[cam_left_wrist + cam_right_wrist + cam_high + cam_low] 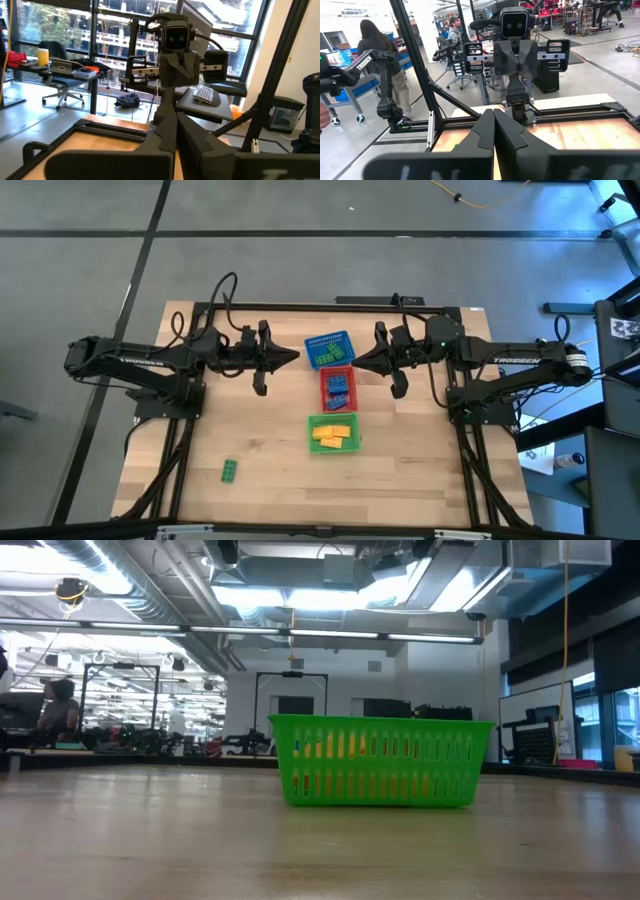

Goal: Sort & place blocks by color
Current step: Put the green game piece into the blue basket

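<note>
Both arms are parked up near the far edge of the wooden table, facing each other: the left gripper sits just to the left of the blue mesh basket with its jaws pressed together on nothing, and the right gripper mirrors it just to the right of the blue mesh basket, also closed and empty. The green mesh basket closes out that row of three down the middle of the table and holds the yellow studded bricks; the red one has blue bricks in it, the blue one what looks like green ones. What's left, I'd say, is the lone green studded brick sitting well apart near the front-left corner. For that pick I'd use the left arm, open the jaws before dropping, come straight down and square to the brick's long sides. Plenty of bare wood around it, so nothing to bump; just watch the front edge and the black frame rail alongside
</note>
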Motion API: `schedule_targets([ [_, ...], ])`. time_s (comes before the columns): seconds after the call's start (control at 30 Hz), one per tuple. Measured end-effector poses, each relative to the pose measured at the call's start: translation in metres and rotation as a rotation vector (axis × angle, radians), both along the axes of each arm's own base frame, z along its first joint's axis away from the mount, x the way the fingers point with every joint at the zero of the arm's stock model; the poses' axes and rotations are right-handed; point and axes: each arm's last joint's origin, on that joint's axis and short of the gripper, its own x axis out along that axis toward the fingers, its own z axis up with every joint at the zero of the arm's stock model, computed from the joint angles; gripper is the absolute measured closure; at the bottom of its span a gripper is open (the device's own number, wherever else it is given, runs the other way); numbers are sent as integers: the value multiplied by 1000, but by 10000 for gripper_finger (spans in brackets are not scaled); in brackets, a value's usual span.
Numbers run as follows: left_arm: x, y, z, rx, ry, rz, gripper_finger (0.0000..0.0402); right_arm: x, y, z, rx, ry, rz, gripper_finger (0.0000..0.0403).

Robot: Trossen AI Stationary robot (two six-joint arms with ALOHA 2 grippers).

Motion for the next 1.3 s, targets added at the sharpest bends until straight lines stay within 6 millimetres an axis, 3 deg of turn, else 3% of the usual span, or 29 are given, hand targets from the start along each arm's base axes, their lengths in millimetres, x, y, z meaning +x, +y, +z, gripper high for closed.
schedule_targets([
  [0.83, 0, 0, 0, 17, 1, 7, 397, 0, 0, 0, -3, 0, -2, 402],
  [1.0, 0, 0, 0, 39, 4, 19, 358, 0, 0, 0, -3, 0, -2, 402],
  [1.3, 0, 1, 0, 37, 4, 39, 254, 0, 0, 0, -2, 0, -2, 402],
])
